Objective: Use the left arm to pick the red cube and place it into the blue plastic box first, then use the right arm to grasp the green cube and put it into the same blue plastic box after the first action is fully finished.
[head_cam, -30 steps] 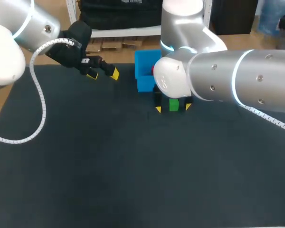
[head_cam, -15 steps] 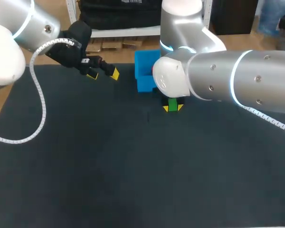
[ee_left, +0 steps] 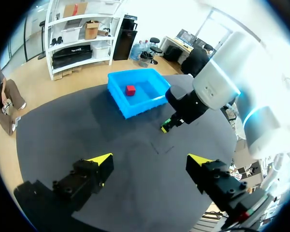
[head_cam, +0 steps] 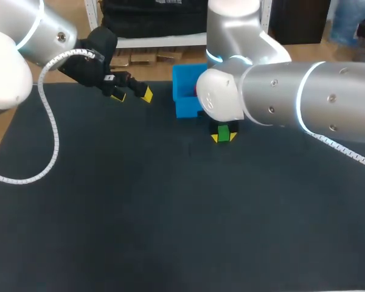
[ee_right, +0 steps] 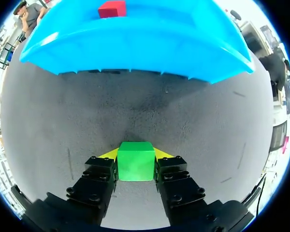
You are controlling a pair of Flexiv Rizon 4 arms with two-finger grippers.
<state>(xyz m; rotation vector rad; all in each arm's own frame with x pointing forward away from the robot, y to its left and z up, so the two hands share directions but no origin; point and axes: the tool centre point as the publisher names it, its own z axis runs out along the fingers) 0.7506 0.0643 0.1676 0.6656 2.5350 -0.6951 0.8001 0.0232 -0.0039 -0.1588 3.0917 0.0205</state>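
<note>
The green cube [ee_right: 135, 160] sits between the yellow fingertips of my right gripper [ee_right: 135, 159], which is shut on it from both sides, just above or on the dark mat. In the head view the green cube [head_cam: 222, 132] and right gripper [head_cam: 223, 136] lie just in front of the blue plastic box [head_cam: 185, 88]. The red cube [ee_right: 111, 8] rests inside the blue box [ee_right: 135, 36], also seen as the red cube [ee_left: 130, 90] in the box [ee_left: 137, 92]. My left gripper [head_cam: 132, 95] hangs open and empty to the left of the box; its fingertips [ee_left: 99, 160] stand wide apart.
The dark mat [head_cam: 140, 201] covers the table. My right arm's large white elbow [head_cam: 222, 97] overhangs the box's near right side.
My right gripper's fingers closed onto the green cube within the last second. The cube and gripper shifted very slightly. The left arm stayed still.
</note>
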